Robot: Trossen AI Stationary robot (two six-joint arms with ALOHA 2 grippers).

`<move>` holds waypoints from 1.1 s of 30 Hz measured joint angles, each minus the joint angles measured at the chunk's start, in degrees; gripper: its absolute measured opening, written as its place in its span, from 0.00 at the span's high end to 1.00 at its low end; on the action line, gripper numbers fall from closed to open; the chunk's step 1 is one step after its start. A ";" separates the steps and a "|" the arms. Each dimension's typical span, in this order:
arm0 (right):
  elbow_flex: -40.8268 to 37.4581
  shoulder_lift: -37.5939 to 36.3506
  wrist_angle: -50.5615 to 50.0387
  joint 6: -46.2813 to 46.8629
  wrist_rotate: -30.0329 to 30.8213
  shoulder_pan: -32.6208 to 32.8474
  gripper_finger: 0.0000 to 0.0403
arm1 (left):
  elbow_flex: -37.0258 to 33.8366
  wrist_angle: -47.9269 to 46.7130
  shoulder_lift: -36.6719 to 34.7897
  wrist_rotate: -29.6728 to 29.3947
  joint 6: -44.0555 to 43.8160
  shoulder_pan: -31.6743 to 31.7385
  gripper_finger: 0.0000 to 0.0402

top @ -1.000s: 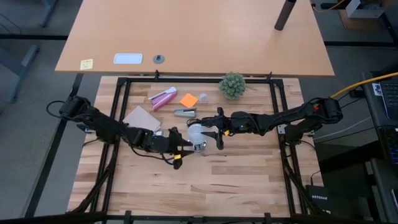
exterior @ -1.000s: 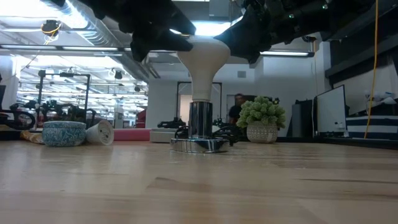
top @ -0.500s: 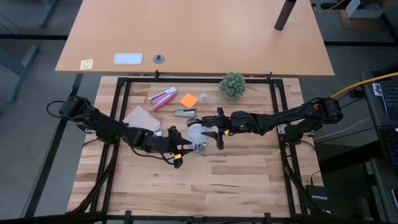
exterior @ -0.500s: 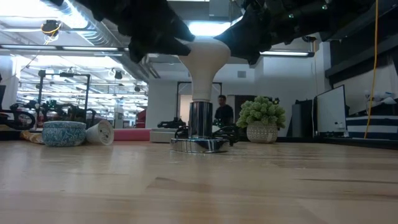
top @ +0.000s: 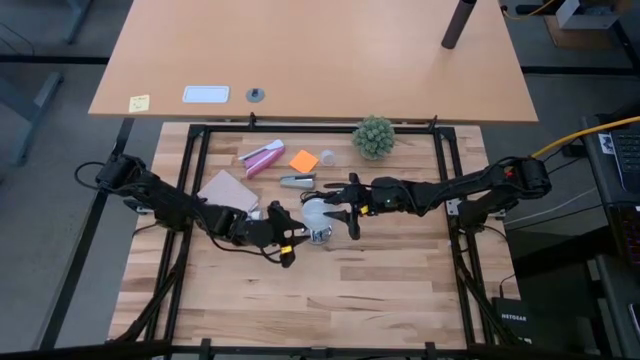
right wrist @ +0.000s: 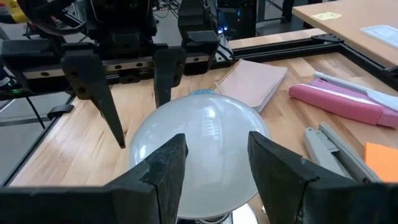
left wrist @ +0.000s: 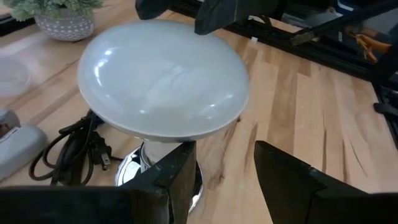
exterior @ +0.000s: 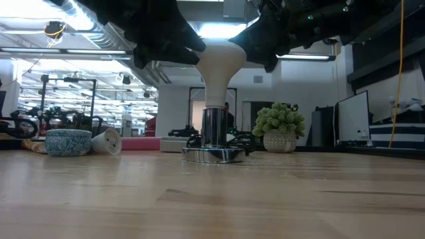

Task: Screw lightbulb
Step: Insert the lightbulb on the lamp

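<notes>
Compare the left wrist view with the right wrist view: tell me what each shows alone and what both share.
Only the left wrist view shows the potted plant and the coiled black cord. Only the right wrist view shows the pink case, the tan notebook and the orange note. Both show the lightbulb standing on the metal socket, with the opposite tool beyond it.

Both arms reached inward and met mid-table. The left gripper (top: 291, 243) stood partly open; the right gripper (top: 337, 212) faced it, fingers (right wrist: 163, 167) parted.
</notes>
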 joint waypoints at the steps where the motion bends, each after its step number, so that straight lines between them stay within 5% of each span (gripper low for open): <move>1: 0.00 0.00 -0.02 0.04 0.00 0.00 0.56 | 0.02 0.00 0.00 0.00 -0.38 0.11 0.61; 33: -0.15 -2.47 -2.65 0.32 0.94 0.11 0.56 | 0.02 -4.44 0.00 -2.04 -6.28 0.85 0.61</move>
